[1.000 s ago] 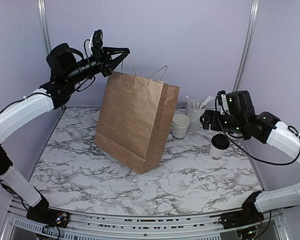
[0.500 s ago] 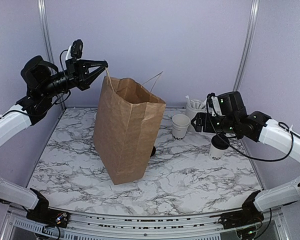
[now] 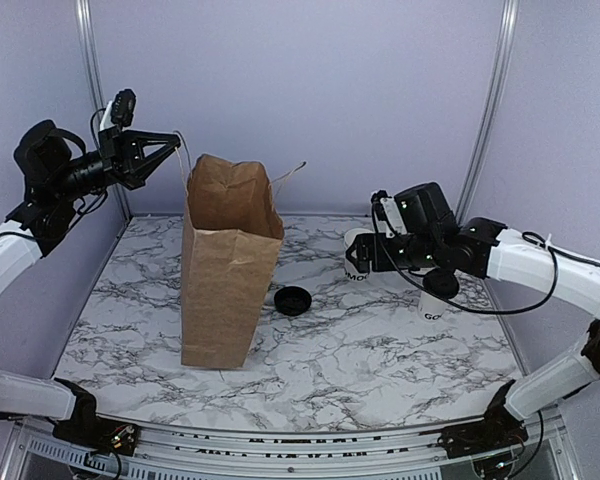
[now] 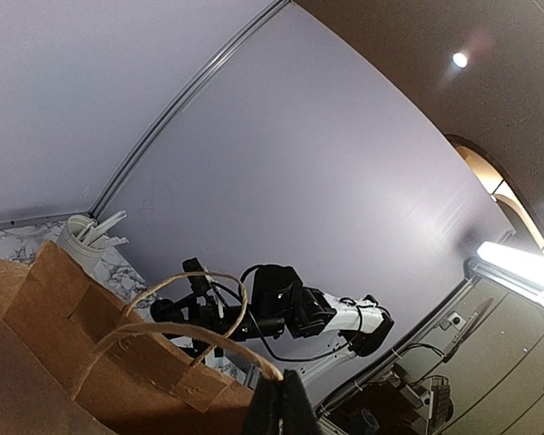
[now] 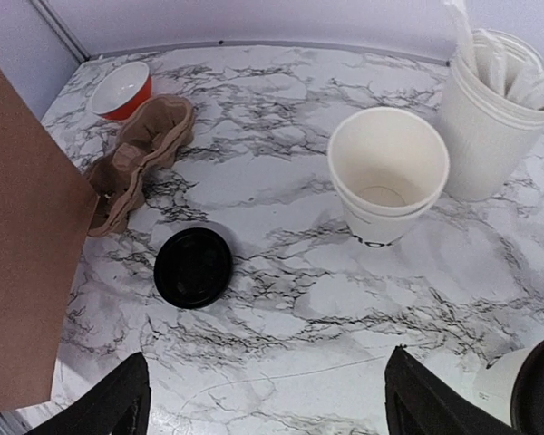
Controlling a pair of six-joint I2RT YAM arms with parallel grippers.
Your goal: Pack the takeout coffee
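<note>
An open white paper cup (image 5: pixel 388 172) with dark lettering stands at the back right, and it also shows in the top view (image 3: pixel 352 268). A loose round black lid (image 5: pixel 193 265) lies flat on the marble, right of the brown paper bag (image 3: pixel 225 260); the top view shows the lid too (image 3: pixel 293 300). A second white cup with a black lid (image 5: pixel 526 390) stands at the right (image 3: pixel 430 308). My right gripper (image 5: pixel 272 403) is open and empty, hovering above the table between the loose lid and the open cup. My left gripper (image 4: pixel 276 408) is shut on the bag's twine handle (image 4: pixel 190 340), high at the left (image 3: pixel 175 140).
A white cup of stirrers (image 5: pixel 490 118) stands behind the open cup. A brown pulp cup carrier (image 5: pixel 136 159) and a red bowl (image 5: pixel 122 89) lie at the back, behind the bag. The bag (image 5: pixel 23 254) stands upright with its mouth open.
My left gripper has pulled the handle leftward; the bag slid and turned left, uncovering the black lid. My right arm has moved left over the open cup.
</note>
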